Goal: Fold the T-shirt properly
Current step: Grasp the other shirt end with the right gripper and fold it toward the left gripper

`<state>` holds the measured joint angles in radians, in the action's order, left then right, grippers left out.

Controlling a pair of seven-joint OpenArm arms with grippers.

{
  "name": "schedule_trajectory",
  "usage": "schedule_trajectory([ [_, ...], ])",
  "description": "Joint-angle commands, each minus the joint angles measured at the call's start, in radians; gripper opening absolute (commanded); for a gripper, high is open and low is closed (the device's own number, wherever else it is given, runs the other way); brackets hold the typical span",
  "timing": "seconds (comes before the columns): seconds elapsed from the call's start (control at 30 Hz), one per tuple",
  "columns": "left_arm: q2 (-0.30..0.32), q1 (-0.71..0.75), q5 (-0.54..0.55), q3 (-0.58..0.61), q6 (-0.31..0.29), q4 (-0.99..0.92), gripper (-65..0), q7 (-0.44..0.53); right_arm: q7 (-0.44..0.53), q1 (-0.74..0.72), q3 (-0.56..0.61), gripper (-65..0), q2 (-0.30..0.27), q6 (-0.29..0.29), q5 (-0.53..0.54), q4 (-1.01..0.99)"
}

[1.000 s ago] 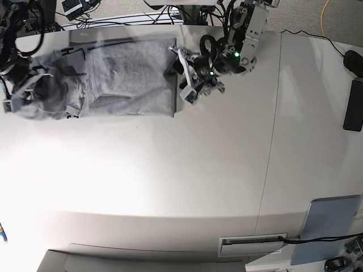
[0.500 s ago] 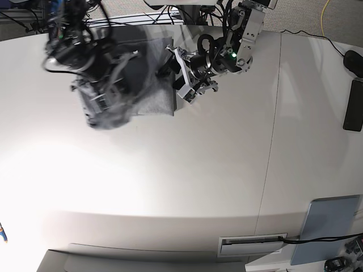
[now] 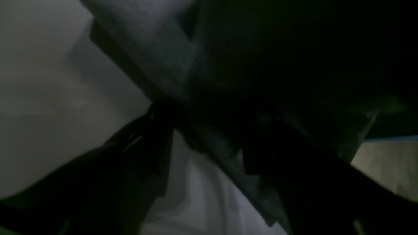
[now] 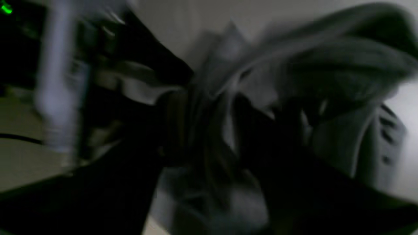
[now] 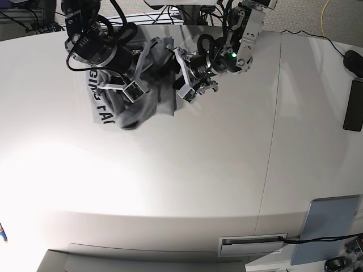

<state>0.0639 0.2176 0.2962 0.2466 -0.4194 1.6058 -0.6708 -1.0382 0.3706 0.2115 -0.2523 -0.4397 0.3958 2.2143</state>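
Note:
The grey T-shirt [image 5: 153,99] lies bunched at the table's back, with black lettering [image 5: 103,110] showing on its lower left. My right gripper [image 5: 135,76] is part open and opening, with a lifted fold of it between its fingers, above the middle of the shirt. In the right wrist view, blurred grey cloth [image 4: 343,75] is gathered between the gripper's [image 4: 212,130] fingers. My left gripper [image 5: 180,76] is open, its white fingers spread along the shirt's right edge. In the dark left wrist view, the shirt's edge [image 3: 153,39] runs diagonally across the gripper [image 3: 209,143].
The white table [image 5: 198,181] has a seam [image 5: 272,141] right of centre. A black mouse [image 5: 354,59] and a black bar [image 5: 354,105] lie at the right edge. A grey-blue panel [image 5: 329,226] is at front right. Cables [image 5: 170,14] run behind the table.
My right gripper has swung from the far left to the right with the shirt's left part, folding it over the rest; lettering now shows. My left gripper has barely moved.

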Motion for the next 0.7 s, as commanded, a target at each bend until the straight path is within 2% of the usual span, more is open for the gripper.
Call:
schedule_trajectory([
  [0.0, -0.002, -0.002, -0.009, 0.000, 0.003, 0.006, -31.5, -0.016, 0.025, -0.005, -0.001, -40.8, -0.006, -0.015, 0.043, 0.018],
  [0.1, -0.002, -0.002, -0.009, 0.000, 0.003, 0.006, -31.5, -0.016, 0.027, -0.005, -0.002, -40.8, -0.006, -0.078, 0.129, 0.026],
  [0.17, -0.002, -0.002, -0.009, 0.000, 0.003, 0.006, -31.5, -0.016, 0.025, -0.009, -0.003, -40.9, -0.006, -0.085, 0.156, 0.055],
  [0.3, -0.002, -0.005, -0.009, -0.001, 0.003, 0.010, -31.5, -0.016, -0.035, -0.013, -0.047, -40.9, -0.006, -0.082, 0.115, 0.140],
  [0.4, -0.002, -0.005, -0.009, -0.001, 0.003, 0.012, -31.5, -0.016, -0.089, -0.011, -0.118, -40.9, -0.006, -0.046, 0.052, 0.142],
  [0.5, -0.002, -0.004, -0.008, -0.001, 0.003, 0.012, -31.5, -0.021, -0.109, 0.021, -0.196, -40.9, -0.006, 0.035, -0.005, 0.142],
  [0.67, -0.002, -0.005, -0.007, -0.001, 0.002, 0.012, -31.5, -0.018, -0.139, 0.095, -0.282, -40.9, -0.014, 0.049, -0.003, 0.142],
])
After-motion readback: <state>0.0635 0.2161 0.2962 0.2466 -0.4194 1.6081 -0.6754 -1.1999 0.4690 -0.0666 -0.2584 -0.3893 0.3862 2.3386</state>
